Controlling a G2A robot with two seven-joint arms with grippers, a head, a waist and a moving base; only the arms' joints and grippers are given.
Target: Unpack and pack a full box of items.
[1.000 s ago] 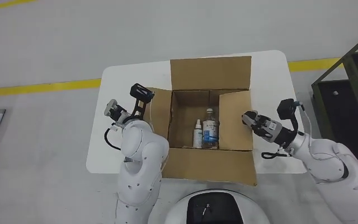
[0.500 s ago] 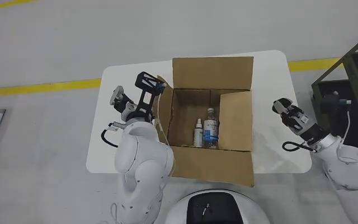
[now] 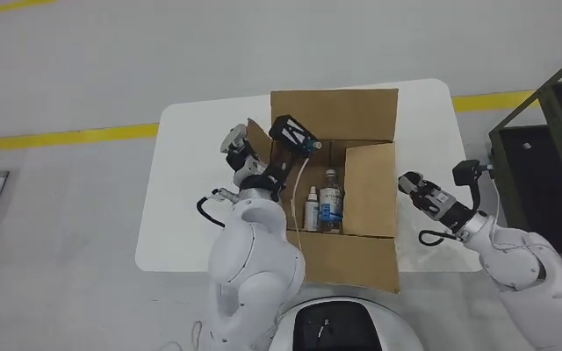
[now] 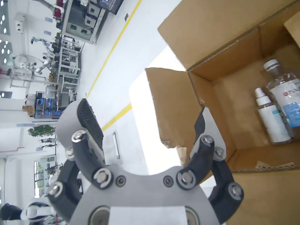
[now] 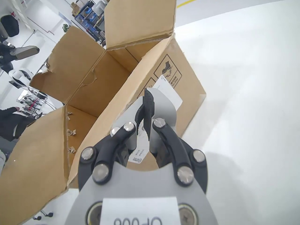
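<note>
Inside the box sit a small bottle, a large bottle; left gripper wide, right gripper closed.

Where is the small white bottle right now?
In the top view, the small white bottle sits inside the open cardboard box, near its robot-side wall, just left of the larger clear bottle.

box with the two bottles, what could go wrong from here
1. The open left gripper hangs right at the torn left flap; a finger could snag it and drag the box.
2. The small bottle and big bottle touch, so grabbing one might knock the other.
</note>
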